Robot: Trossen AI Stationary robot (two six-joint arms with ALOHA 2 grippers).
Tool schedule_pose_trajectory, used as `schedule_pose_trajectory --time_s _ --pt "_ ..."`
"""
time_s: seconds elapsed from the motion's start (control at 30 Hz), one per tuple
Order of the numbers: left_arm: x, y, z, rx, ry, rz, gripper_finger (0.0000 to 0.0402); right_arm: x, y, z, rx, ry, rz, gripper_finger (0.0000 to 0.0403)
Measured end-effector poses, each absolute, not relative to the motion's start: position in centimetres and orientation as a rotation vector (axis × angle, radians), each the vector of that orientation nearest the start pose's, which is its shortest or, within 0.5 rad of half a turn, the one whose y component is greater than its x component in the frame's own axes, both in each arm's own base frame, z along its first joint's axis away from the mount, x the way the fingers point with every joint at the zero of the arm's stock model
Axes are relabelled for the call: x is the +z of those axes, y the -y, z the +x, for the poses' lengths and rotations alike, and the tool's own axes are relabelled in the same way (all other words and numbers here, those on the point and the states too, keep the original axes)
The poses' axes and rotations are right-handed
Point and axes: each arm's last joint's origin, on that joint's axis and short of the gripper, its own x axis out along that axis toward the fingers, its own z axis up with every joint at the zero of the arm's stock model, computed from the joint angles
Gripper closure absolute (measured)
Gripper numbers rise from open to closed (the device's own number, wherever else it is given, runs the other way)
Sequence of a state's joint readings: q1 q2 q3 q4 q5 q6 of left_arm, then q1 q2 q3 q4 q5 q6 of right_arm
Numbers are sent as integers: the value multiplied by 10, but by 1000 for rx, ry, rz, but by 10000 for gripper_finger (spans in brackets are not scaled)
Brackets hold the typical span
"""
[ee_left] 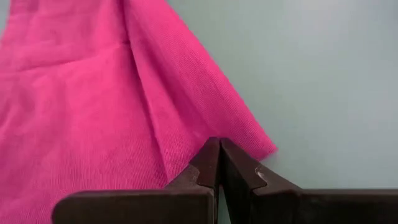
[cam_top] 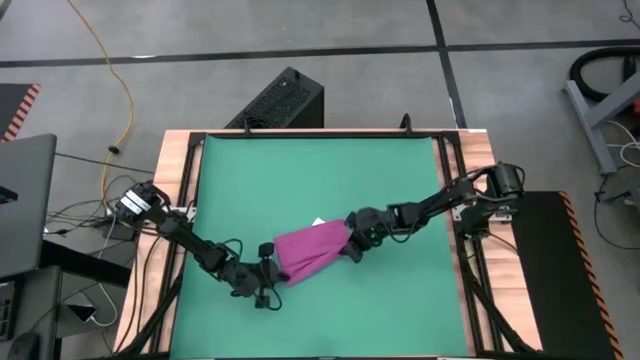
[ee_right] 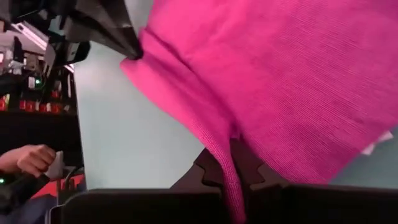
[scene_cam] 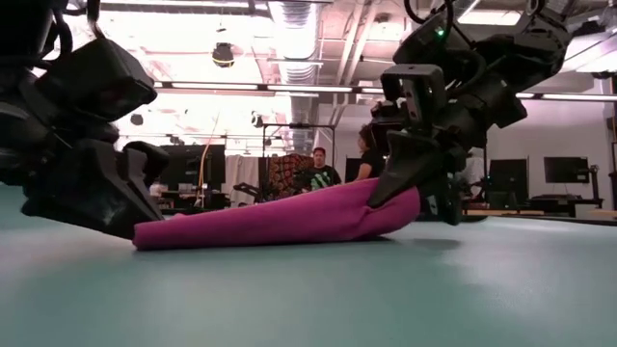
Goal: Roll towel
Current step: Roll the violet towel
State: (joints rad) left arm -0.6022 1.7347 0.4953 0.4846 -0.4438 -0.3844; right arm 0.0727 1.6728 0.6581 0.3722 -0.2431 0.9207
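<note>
Your towel (cam_top: 308, 252) lay near the middle of the green mat (cam_top: 320, 170), bunched into a loose fold, white tag (cam_top: 318, 222) poking out at its far edge. Right gripper (cam_top: 352, 243) was pinching the towel's right end & holding it lifted off the mat — in the low view that end rode up while the rest sagged to the surface. Left gripper (cam_top: 270, 272) sat at the towel's left end, fingers pressed together on a corner of the cloth, low on the mat.
</note>
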Motion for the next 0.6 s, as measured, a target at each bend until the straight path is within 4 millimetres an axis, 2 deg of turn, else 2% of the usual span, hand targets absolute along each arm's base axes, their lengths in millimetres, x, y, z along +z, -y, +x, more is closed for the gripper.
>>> schedule_pose_trajectory --time_s 0.23,0.3,0.43,0.5,0.6 --pt "120 145 221 -116 -606 -65 402 128 -20 299 -89 -788 1003 387" --pt "136 145 220 -125 -562 -108 402 128 -19 300 -90 -784 1024 387" --pt "152 142 216 -96 -496 -108 402 129 -17 300 -80 -783 1062 387" --pt "156 141 217 -74 -460 -65 402 129 -15 300 -74 -792 1081 387" --pt "150 142 219 -72 -470 30 402 129 -14 300 -77 -794 1092 387"
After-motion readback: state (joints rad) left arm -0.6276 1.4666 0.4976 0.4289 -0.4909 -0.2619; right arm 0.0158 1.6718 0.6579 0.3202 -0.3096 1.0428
